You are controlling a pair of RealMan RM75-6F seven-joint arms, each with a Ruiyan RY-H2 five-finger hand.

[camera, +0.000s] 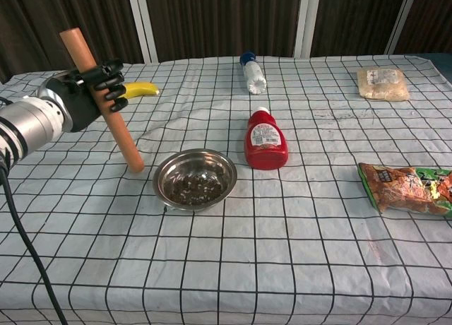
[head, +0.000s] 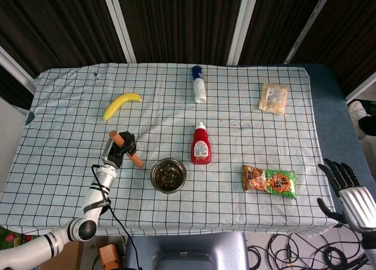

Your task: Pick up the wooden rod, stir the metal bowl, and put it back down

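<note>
- The robot's left hand (camera: 85, 99) grips a wooden rod (camera: 103, 102), fingers wrapped round its middle, above the checked worktop (camera: 296, 268).
- The rod is held steeply tilted, upper end leaning away from the metal bowl (camera: 195, 179), lower tip just left of the bowl's rim and outside it; whether the tip touches the cloth cannot be told.
- In the head view the same hand (head: 119, 148) and rod (head: 126, 148) sit left of the bowl (head: 168, 175).
- Dark bits lie in the bowl.
- A red sauce bottle (camera: 265, 139) lies just right of the bowl and behind it; a snack packet (camera: 408, 188) lies well to the bowl's right.
- A banana (camera: 138, 90) lies behind the bowl, to its left.
- The right hand (head: 345, 188) hangs off the worktop's edge, far right of the bowl, fingers spread, holding nothing.
</note>
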